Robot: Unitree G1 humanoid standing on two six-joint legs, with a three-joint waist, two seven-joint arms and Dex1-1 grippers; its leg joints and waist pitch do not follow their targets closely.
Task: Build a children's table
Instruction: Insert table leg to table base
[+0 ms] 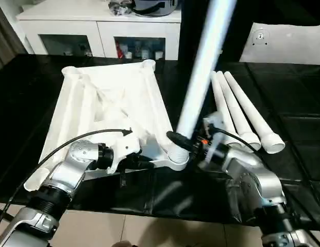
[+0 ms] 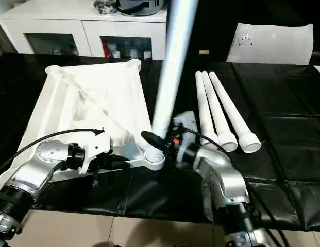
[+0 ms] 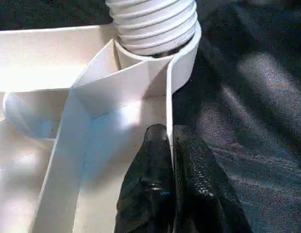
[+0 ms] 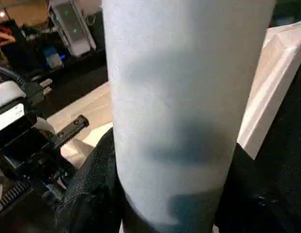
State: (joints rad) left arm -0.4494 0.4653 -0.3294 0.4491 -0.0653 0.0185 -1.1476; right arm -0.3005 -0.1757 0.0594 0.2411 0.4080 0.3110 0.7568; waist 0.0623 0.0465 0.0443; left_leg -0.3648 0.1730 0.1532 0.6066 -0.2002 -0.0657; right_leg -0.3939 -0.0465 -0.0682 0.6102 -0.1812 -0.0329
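The children's table top lies upside down on a black mat, ribs facing up. One white leg stands nearly upright with its threaded end in the near right corner socket. My right gripper is shut on this leg just above the socket, and its black fingers wrap both sides. My left gripper is shut on the thin near rim of the top, a short way left of that socket. Three more legs lie side by side on the mat to the right.
A white cabinet with glass doors stands behind the mat. A white sheet lies at the back right. The mat's near edge meets pale floor tiles just in front of my arms.
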